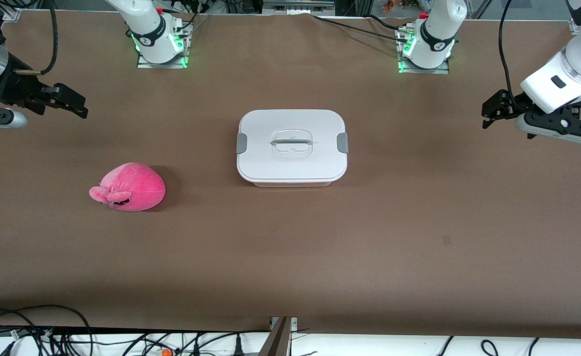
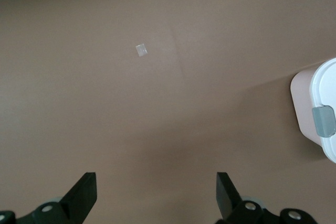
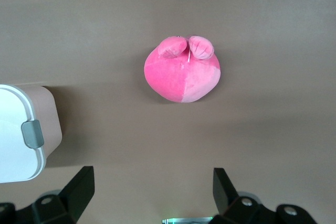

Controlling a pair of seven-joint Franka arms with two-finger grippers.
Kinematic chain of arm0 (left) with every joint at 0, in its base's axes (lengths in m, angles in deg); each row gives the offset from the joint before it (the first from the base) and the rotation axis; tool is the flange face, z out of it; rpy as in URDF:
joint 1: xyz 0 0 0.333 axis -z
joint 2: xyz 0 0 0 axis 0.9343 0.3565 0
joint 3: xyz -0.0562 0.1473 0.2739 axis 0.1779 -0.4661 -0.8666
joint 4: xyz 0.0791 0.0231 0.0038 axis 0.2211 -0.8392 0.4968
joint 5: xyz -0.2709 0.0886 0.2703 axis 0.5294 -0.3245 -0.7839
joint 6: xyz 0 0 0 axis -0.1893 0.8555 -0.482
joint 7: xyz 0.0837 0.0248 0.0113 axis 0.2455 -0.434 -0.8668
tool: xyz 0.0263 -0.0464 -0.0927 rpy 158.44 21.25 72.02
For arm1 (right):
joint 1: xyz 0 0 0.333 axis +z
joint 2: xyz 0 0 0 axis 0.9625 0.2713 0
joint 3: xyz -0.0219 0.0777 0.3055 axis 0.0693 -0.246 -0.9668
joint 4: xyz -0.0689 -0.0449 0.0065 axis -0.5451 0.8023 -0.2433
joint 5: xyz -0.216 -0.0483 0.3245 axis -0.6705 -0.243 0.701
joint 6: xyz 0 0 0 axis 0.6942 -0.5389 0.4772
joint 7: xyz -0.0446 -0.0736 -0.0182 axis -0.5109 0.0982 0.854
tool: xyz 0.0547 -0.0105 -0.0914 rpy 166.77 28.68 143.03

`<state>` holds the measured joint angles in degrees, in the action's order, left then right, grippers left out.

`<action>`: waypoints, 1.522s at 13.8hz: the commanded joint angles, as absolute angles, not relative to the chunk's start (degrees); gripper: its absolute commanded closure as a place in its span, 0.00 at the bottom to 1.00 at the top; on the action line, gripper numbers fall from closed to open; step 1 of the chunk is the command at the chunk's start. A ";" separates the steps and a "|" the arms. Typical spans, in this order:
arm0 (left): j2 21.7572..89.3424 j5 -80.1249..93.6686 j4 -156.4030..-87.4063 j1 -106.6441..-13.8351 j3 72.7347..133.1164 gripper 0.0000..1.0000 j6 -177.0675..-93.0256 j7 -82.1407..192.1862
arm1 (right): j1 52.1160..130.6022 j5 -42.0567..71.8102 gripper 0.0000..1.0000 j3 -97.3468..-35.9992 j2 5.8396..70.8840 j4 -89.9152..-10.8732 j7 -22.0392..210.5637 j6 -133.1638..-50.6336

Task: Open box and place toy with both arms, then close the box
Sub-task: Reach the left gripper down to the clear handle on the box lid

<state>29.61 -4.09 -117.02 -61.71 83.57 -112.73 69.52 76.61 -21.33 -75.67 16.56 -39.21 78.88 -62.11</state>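
The box (image 1: 291,147) sits shut in the middle of the table, its white lid on with a grey clip at each end and a clear centre handle. Its pinkish end shows in the left wrist view (image 2: 302,103) and in the right wrist view (image 3: 44,114). The pink plush toy (image 1: 129,188) lies toward the right arm's end, nearer the front camera than the box, and shows in the right wrist view (image 3: 182,70). My right gripper (image 1: 75,104) is open and empty above the table at its own end. My left gripper (image 1: 490,111) is open and empty above the table at its end.
The table (image 1: 290,257) is covered in brown. A small pale scrap (image 2: 140,50) lies on it in the left wrist view. The two arm bases (image 1: 159,42) stand along the table's edge farthest from the front camera. Cables (image 1: 48,336) hang past the nearest edge.
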 commanded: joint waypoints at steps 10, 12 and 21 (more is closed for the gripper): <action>31.86 1.28 -114.30 -60.77 83.54 0.00 -109.30 69.12 | 76.37 -21.35 0.00 -76.34 16.30 -39.35 79.74 -65.49; 32.21 3.22 -114.21 -60.41 84.33 0.00 -106.06 73.57 | 76.37 -21.27 0.00 -76.34 16.56 -38.91 79.74 -65.58; 47.92 3.85 -107.98 -57.78 101.36 0.00 -109.55 93.38 | 75.93 -20.91 0.00 -75.81 17.88 -39.00 79.56 -67.15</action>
